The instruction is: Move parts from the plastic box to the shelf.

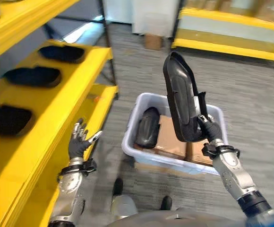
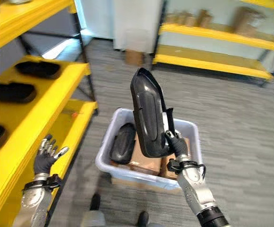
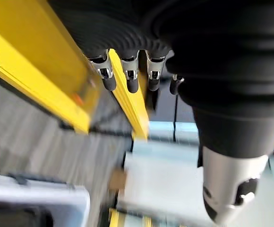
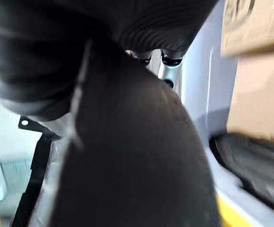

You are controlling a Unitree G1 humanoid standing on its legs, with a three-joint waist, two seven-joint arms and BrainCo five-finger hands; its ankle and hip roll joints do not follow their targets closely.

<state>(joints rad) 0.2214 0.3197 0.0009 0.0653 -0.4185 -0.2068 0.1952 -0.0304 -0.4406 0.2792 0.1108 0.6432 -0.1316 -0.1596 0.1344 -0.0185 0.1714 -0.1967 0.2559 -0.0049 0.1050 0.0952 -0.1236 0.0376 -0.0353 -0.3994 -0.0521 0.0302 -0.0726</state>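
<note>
A: Any readable print?

B: None legible. Cardboard (image 1: 172,137) in the bin floor has dark print, cut off and blurred; boxes (image 2: 201,19) on the far rack are too blurred to read.

A: Nearest things first.

B: Left hand (image 1: 80,142) sits low beside the yellow shelf (image 1: 56,123), at its front edge, fingers straight and spread, holding nothing. Its wrist view has fingertips (image 3: 130,82) in a row past the yellow shelf edges; the rest is smeared.

A: Right hand?

B: Right hand (image 2: 177,142) is wrapped round the lower end of a black part (image 2: 149,113), held upright and raised above the plastic box (image 1: 141,151). Fingers are mostly hidden behind the part in the head views; in the right wrist view the part (image 4: 127,156) covers nearly everything, with the hand curled over its edge.

A: Box contents?

B: One more black part (image 1: 149,126) lies against the left wall inside. Right side of the box is hidden by the lifted part and the arm.

A: Shelf?

B: Three black parts on the middle level: nearest (image 1: 7,119) cut off at the frame edge, middle (image 1: 33,76), far (image 1: 61,53). Lower level (image 1: 101,101) sticks out toward the box.

A: Beyond?

B: Grey floor (image 1: 250,94), a small carton (image 1: 152,41) by a white unit, and a second yellow rack (image 2: 212,64) along the back.
</note>
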